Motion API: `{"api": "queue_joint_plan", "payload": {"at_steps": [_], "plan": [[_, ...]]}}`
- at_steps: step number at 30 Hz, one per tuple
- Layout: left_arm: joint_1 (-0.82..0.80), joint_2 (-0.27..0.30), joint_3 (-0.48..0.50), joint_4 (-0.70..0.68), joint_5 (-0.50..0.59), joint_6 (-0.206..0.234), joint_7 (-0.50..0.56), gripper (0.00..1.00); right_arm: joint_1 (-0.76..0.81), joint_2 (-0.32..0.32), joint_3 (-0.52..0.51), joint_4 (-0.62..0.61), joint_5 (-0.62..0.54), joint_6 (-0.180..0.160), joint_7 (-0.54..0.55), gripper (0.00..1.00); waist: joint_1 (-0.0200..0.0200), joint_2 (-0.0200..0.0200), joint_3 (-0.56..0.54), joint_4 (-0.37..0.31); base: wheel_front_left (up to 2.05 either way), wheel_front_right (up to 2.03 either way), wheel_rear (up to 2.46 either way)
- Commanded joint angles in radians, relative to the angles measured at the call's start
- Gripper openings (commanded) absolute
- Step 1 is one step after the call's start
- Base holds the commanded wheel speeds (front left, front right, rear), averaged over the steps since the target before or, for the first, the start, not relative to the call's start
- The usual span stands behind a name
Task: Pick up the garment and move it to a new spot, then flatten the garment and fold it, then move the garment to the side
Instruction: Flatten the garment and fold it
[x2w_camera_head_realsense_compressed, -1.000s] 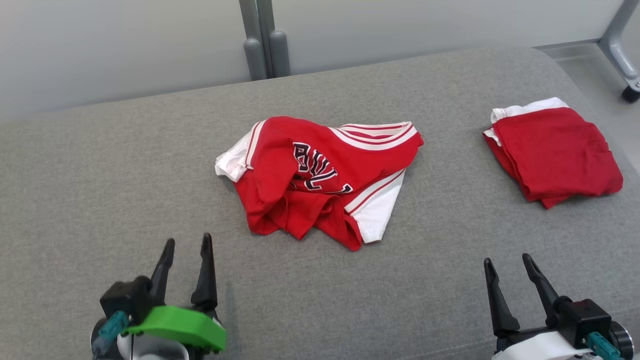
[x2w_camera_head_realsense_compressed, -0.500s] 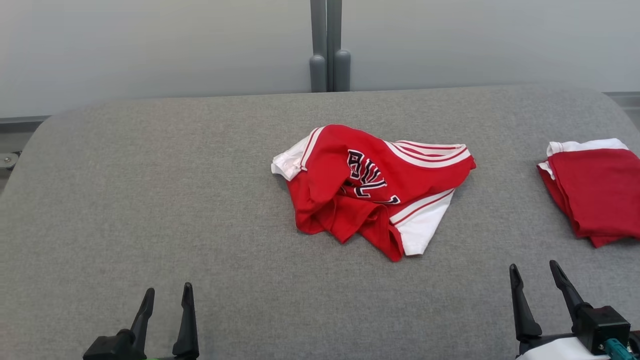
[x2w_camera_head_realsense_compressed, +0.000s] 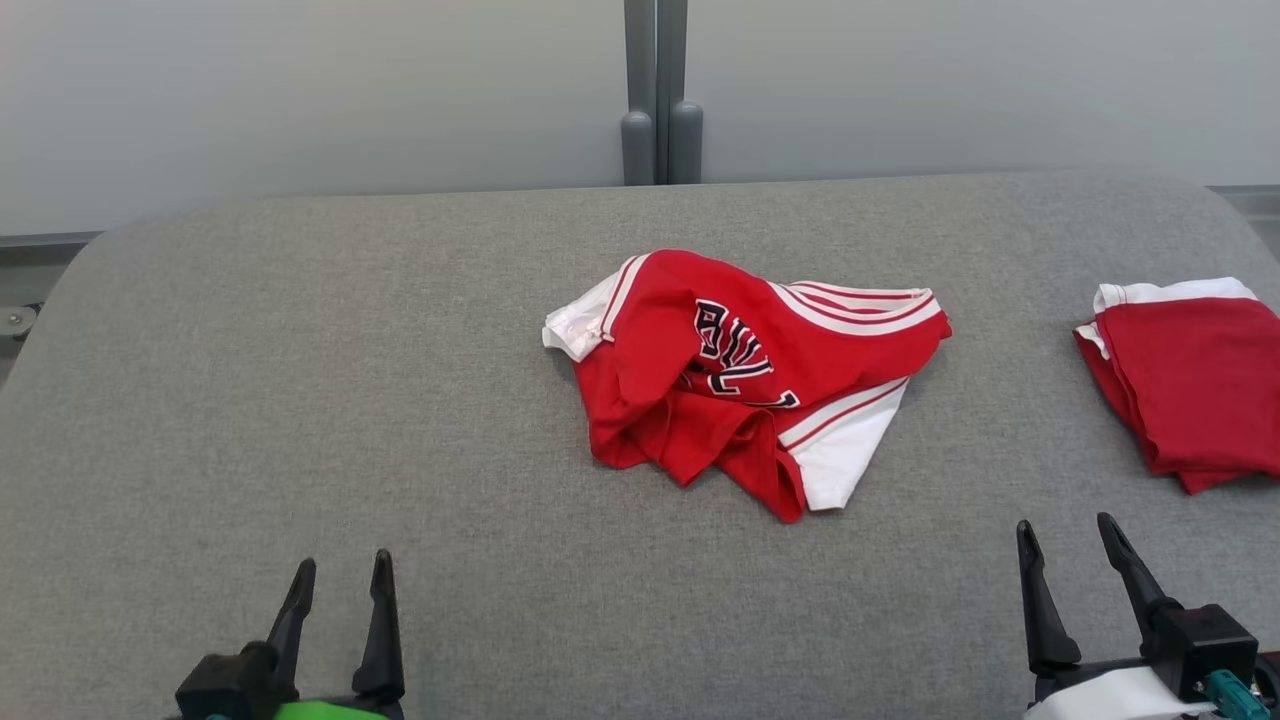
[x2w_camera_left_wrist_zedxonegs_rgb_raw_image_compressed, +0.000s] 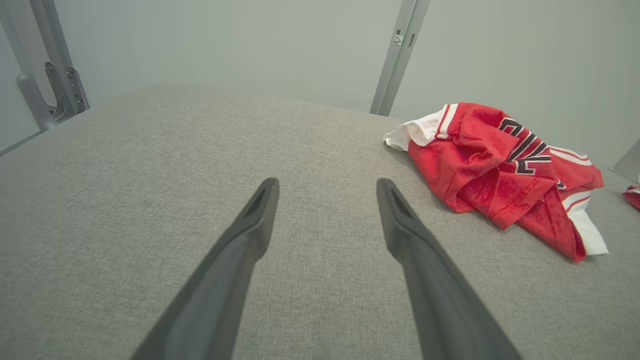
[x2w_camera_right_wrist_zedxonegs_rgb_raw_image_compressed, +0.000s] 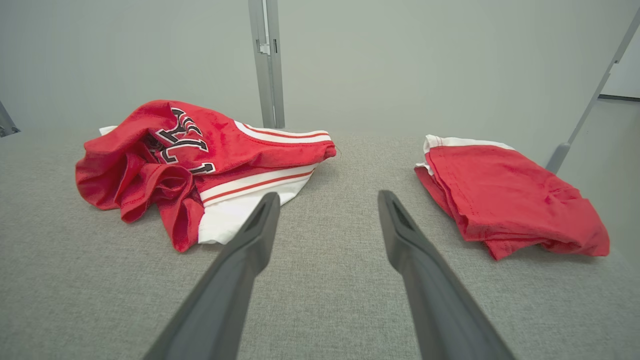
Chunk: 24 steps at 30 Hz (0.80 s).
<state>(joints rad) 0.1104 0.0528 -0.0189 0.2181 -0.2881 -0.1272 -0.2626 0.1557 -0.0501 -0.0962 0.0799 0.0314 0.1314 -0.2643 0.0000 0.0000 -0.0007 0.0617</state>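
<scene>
A crumpled red and white garment (x2w_camera_head_realsense_compressed: 740, 375) lies mid-counter (x2w_camera_head_realsense_compressed: 300, 380), its long axis running left to right and a white corner pointing toward the robot. Nearer the robot than the garment and well apart from it, the left end effector (x2w_camera_head_realsense_compressed: 343, 560) and right end effector (x2w_camera_head_realsense_compressed: 1065, 524) flank it, fingers spread apart, empty, pointing forward. A folded red cloth (x2w_camera_head_realsense_compressed: 1190, 380) lies right of the garment.

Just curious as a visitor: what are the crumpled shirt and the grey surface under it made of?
Shirt: likely soft knit jersey, matte; it slumps in loose folds. Surface: seemingly woven upholstery fabric, matte; a fine heathered weave shows.
</scene>
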Motion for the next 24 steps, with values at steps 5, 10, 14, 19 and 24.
{"api": "queue_joint_plan", "payload": {"at_steps": [5,10,14,19,24], "plan": [[-0.139,-0.002,-0.088,0.056,0.013,-0.005,-0.003,1.00,-0.047,-0.002,0.020,-0.013,-0.012,-0.001,0.000,1.00,0.0000,0.0000,0.043,-0.045,0.00,0.00,0.00],[-0.338,0.000,-0.252,0.246,-0.016,-0.004,0.007,1.00,-0.084,-0.002,0.046,-0.011,0.005,-0.001,0.000,1.00,0.0000,0.0000,0.077,-0.122,0.00,0.00,0.00],[-0.458,0.020,-0.311,0.402,-0.042,-0.003,0.028,1.00,-0.101,-0.002,0.062,-0.003,0.016,-0.001,0.000,1.00,0.0000,0.0000,0.094,-0.182,0.00,0.00,0.00],[-0.542,0.035,-0.345,0.529,-0.071,-0.003,0.024,1.00,-0.110,-0.002,0.063,-0.002,0.024,-0.001,0.000,1.00,0.0000,0.0000,0.115,-0.233,0.00,0.00,0.00],[-0.622,0.063,-0.363,0.656,-0.109,-0.002,0.014,1.00,-0.124,-0.001,0.060,0.000,0.032,-0.001,0.000,1.00,0.0000,0.0000,0.133,-0.274,0.00,0.00,0.00]]}}
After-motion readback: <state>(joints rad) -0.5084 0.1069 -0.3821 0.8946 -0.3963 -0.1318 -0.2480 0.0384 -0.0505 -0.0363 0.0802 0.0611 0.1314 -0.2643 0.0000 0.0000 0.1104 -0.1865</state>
